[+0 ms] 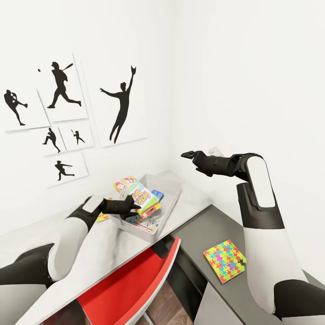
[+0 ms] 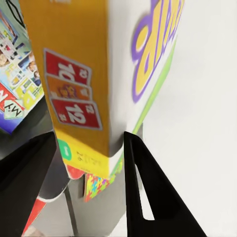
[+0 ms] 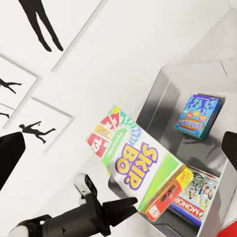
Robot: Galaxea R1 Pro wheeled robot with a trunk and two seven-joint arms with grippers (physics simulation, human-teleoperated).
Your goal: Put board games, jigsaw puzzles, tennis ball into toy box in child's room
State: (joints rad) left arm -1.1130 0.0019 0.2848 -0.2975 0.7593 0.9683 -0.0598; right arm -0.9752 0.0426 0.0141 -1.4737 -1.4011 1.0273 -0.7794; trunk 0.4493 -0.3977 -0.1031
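The left claw (image 1: 135, 206) grips the Skip-Bo board game (image 1: 141, 197), holding it tilted over the toy box (image 1: 174, 198) on the counter (image 1: 192, 205). The right claw (image 1: 184, 154) hovers open. A jigsaw puzzle (image 1: 224, 260) lies near right.

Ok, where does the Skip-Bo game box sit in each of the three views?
Head view: the Skip-Bo box stands tilted over the toy box, at the left gripper.
Left wrist view: its orange edge and white lettered face tower between the two dark fingers.
Right wrist view: its lettered face leans across the toy box's near wall.
Shared landmark: the grey toy box.
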